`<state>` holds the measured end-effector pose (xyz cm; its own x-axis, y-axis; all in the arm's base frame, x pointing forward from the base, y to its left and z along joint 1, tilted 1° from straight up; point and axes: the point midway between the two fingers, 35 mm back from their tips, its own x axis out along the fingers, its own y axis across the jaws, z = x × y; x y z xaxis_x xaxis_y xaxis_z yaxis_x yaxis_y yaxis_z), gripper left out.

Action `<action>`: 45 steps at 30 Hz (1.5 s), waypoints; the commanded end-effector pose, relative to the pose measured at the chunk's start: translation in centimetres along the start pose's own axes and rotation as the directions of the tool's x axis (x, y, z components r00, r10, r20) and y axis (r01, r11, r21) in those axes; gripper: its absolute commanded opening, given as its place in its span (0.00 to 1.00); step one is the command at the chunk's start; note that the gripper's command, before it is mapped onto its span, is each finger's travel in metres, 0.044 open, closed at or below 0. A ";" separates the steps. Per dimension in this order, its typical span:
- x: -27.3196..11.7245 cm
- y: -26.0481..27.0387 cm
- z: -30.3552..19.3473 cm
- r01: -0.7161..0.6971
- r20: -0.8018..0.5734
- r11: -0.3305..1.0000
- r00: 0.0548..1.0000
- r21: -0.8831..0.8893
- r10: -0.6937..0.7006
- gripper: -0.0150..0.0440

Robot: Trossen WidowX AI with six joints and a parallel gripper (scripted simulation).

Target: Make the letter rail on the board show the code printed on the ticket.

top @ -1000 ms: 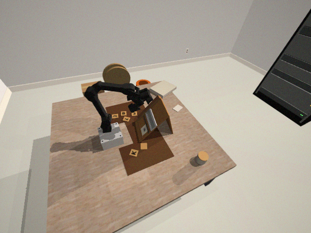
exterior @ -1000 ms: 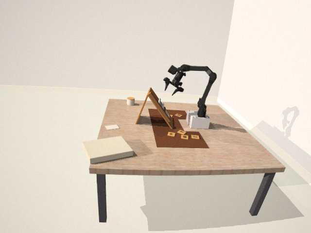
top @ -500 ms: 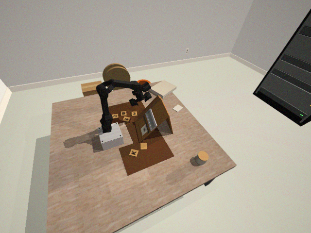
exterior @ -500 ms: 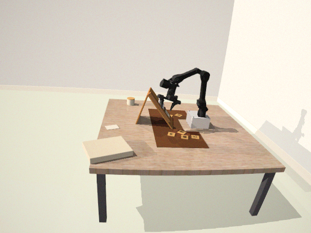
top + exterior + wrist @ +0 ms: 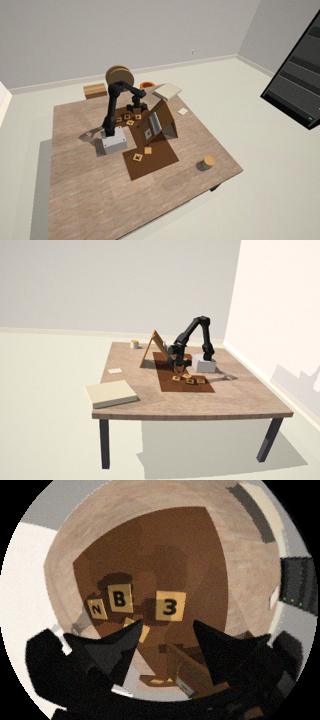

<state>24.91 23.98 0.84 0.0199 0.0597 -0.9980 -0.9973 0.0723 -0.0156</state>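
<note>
My gripper (image 5: 137, 111) (image 5: 178, 371) (image 5: 168, 623) is open and empty, pointing down above the mat, close to the "3" tile (image 5: 138, 117) (image 5: 176, 378) (image 5: 170, 606). The "B" tile (image 5: 127, 116) (image 5: 190, 381) (image 5: 120, 598) and "N" tile (image 5: 118, 119) (image 5: 200, 381) (image 5: 97, 609) lie beside it. Another tile (image 5: 130, 122) (image 5: 187, 376) is partly behind a finger in the wrist view. A "K" tile (image 5: 137, 157) and a tile with no readable letter (image 5: 147, 150) lie at the mat's other end. The tilted board (image 5: 165, 111) bears a silver rail (image 5: 155, 123) and a pale card (image 5: 148, 133) with unreadable print.
The brown mat (image 5: 155, 165) (image 5: 170, 387) runs under the board. A thick pale slab (image 5: 168, 90) (image 5: 111, 393) lies at the table's edge, near a small white card (image 5: 182, 111) (image 5: 115, 370). A lidded jar (image 5: 207, 163) (image 5: 134, 344) stands beyond the board.
</note>
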 end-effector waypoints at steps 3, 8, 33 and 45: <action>0.2 -0.2 0.0 0.012 -0.012 0.999 1.000 0.030 -0.012 0.83; 0.6 -0.3 0.2 0.012 -0.012 0.999 1.000 0.030 -0.012 0.83; 3.7 -0.5 0.2 0.012 -0.012 0.999 1.000 0.030 -0.012 0.83; 5.4 -0.5 0.2 0.012 -0.012 0.999 1.000 0.030 -0.012 0.83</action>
<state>25.68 24.71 -3.81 0.0359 0.0575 -0.9977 -0.9947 0.0987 -0.0301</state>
